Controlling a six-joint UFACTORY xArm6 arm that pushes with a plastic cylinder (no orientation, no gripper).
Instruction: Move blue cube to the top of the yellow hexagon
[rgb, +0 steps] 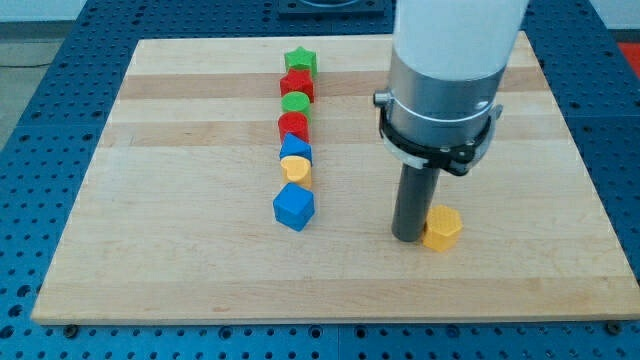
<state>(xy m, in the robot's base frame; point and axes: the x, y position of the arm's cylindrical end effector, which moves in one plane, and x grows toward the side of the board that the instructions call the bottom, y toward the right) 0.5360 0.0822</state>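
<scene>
Wooden board (180, 250) lying across the frame, my tip (407, 238) resting lower right, touching the yellow hexagon (442, 227) on its left, blue cube (294, 207) sitting centre-left, ending a column of coloured blocks.

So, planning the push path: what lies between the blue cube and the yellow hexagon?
In the camera view, bare board, then my tip, which stands right beside the yellow hexagon on its left. No block lies between it and the blue cube.

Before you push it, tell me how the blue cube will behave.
The blue cube sits flat on the smooth wooden board, so it should slide rather than roll. An off-centre push would probably spin it. It looks small and light.
</scene>
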